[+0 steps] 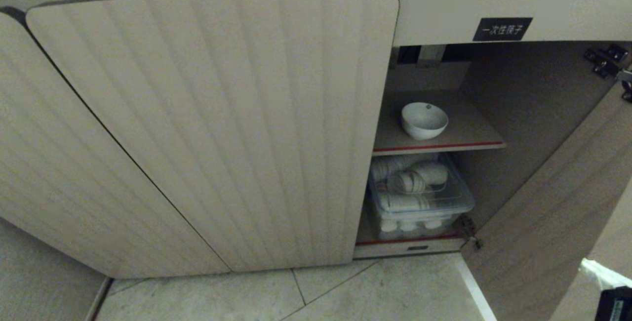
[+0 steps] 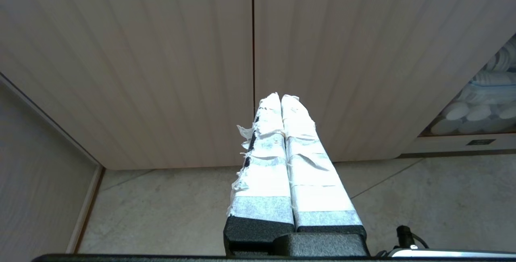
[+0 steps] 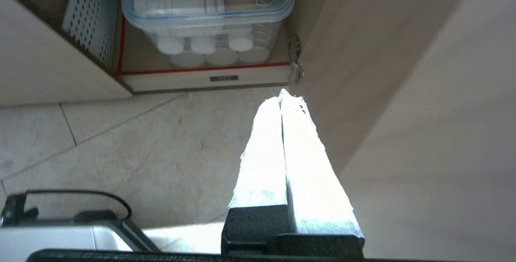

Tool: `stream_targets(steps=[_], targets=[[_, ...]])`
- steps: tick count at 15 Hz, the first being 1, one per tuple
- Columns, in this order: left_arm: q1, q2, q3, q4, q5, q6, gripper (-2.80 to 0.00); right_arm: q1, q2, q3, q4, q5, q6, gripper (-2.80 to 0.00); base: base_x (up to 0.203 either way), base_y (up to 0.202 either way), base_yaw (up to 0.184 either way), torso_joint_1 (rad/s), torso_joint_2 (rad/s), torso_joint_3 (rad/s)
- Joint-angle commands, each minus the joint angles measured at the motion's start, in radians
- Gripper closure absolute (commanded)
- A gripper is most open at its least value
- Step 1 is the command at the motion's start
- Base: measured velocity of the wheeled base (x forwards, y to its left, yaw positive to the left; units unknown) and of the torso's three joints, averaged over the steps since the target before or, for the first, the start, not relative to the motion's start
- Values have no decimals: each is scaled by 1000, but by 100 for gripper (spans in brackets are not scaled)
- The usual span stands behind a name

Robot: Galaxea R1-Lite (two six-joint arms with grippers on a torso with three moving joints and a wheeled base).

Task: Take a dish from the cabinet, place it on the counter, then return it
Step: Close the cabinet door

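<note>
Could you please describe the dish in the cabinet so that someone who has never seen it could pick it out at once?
Look in the open right bay of the ribbed beige cabinet, under the small black label. On the upper shelf, edged in red, stands the dish, a plain white bowl. It stands alone and loose, while the white cups below it are packed in a clear bin.

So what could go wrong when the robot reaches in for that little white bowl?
The bowl sits on the upper shelf close to the closed door's edge, so an arm might bump that door going in. The right gripper is shut and low beside the open door; it could scrape that door while rising. Both grippers are shut, the left gripper too, so the fingers must open first or they might knock the bowl.
</note>
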Motion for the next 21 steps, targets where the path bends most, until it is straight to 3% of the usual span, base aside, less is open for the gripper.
stream_targets(steps=[1,6,11,20,21], targets=[[0,0,0,0,0,-1,0,-9,-203,5,144,2,-18,0,0,0,0,0,0,0],[0,0,1,0,0,-1,0,-79,-515,5,466,42,-72,0,0,0,0,0,0,0],[0,0,-1,0,0,-1,0,-157,-748,5,643,184,-103,0,0,0,0,0,0,0],[0,0,0,0,0,-1,0,-129,-1005,5,658,191,-84,0,0,0,0,0,0,0],[0,0,1,0,0,-1,0,-129,-1005,5,660,187,-43,0,0,0,0,0,0,0]])
